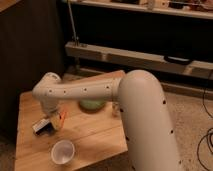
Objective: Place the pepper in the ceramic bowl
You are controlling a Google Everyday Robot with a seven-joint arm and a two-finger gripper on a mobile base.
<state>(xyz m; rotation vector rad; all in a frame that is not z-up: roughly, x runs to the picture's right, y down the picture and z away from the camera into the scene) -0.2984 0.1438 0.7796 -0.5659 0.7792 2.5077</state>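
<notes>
Just beside the gripper (53,121), near the box (41,126), the orange pepper (62,117).

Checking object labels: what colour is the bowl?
The bowl is pale green, camera view; the gripper hangs by the pepper.

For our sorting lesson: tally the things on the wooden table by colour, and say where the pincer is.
Orange: 1, pepper
Green: 1, ceramic bowl
White: 1, cup
Mixed colours: 1, box
Total: 4
Pincer: low, close by the box and pepper.
</notes>
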